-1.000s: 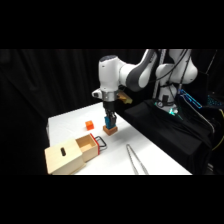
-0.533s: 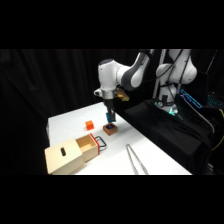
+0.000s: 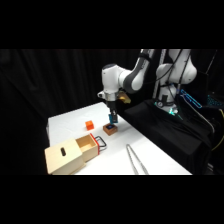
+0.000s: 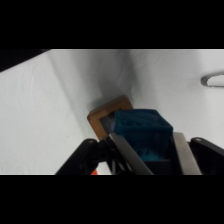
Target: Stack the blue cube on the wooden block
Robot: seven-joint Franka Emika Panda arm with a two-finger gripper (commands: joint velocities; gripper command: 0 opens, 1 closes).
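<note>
1. Now, at the lower left of the side view a pale wooden box (image 3: 67, 156) lies on the white surface (image 3: 165, 162), its drawer (image 3: 91, 145) pulled out.
2. Above it, a small orange cube (image 3: 89, 125) stands alone.
3. Right of this, the wooden block (image 3: 110, 130) lies flat near the centre.
4. Directly above it the gripper (image 3: 113, 119) hangs, its fingers (image 4: 186, 159) clamped on the blue cube (image 4: 143, 132); whether cube and block touch, I cannot tell.
5. Metal tongs (image 3: 135, 159) lie at the lower right.
</note>
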